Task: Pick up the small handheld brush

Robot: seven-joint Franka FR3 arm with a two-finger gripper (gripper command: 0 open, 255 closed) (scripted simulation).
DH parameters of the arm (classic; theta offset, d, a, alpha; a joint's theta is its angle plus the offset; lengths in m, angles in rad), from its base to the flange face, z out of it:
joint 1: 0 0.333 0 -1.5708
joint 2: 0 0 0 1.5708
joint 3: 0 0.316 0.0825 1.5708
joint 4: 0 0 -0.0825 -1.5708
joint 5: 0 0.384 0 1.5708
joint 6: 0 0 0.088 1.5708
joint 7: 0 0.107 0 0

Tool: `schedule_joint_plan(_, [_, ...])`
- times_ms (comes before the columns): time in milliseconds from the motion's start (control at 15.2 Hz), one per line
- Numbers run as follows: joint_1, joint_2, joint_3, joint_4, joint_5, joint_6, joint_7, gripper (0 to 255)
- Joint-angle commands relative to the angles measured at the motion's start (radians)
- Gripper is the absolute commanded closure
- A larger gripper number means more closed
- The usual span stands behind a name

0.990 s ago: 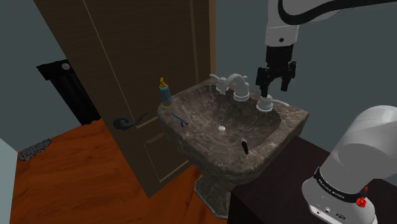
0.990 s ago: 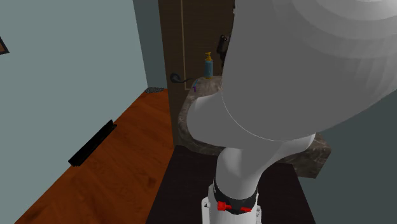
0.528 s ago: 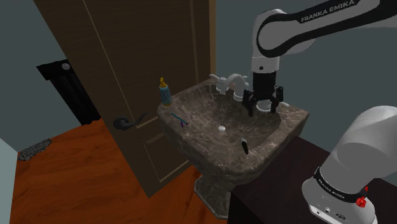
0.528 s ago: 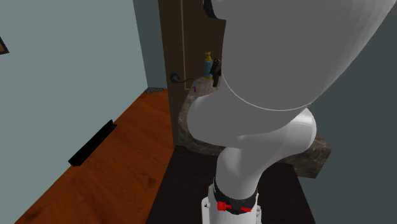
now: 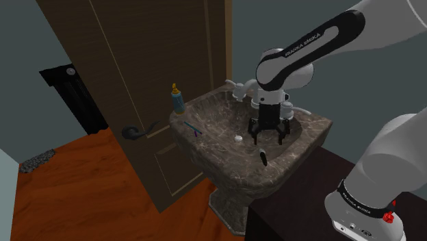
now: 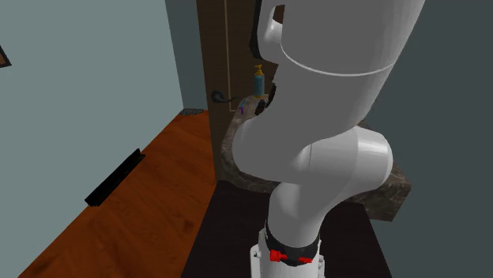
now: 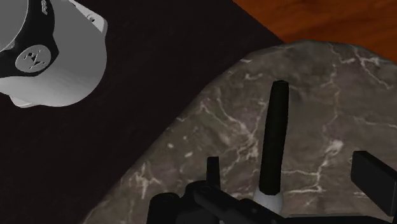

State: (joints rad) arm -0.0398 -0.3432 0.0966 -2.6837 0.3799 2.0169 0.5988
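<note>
Black brush [image 7: 274,137] across marble sink rim [image 5: 315,124] — handle outward, hand [image 5: 267,140] spread wide above

Dim, flat light: grey walls [image 5: 20,41] and the dark marble sink [image 5: 205,154] sit in gloom, while the white arm [image 5: 397,157] carries soft highlights shading to grey at its edges.
</note>
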Motion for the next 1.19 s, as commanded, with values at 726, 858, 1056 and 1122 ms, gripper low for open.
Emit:
schedule_joint_plan(726, [0.016,0.193,0.015,-0.034,0.093,0.205,-0.015,255])
schedule_joint_plan(858, [0.016,0.195,0.015,-0.032,0.093,0.204,-0.015,255])
schedule_joint_plan(1056, [0.016,0.195,0.015,-0.029,0.092,0.202,-0.014,255])
schedule_joint_plan(1122, [0.017,0.196,0.016,-0.029,0.093,0.203,-0.013,255])
